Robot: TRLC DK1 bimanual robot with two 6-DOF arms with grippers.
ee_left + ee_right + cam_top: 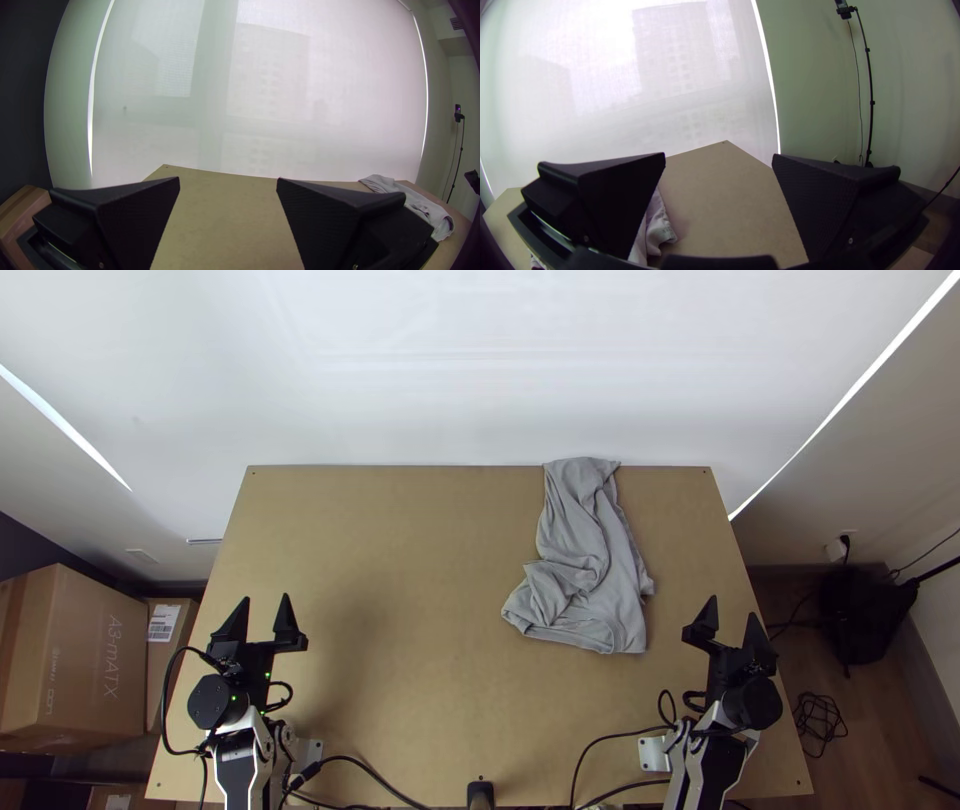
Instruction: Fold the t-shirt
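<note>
Two sets of jaws are held apart: on the left gripper point(266, 598), lower left of the frame, and the right gripper point(732, 607), lower right. The grey t-shirt point(588, 535) is seen bunched on the table point(420, 570), right of centre.

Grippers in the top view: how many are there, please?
2: the left gripper, open, at the left of the table; the right gripper, open, at its right, nearer the grey t-shirt.
</note>
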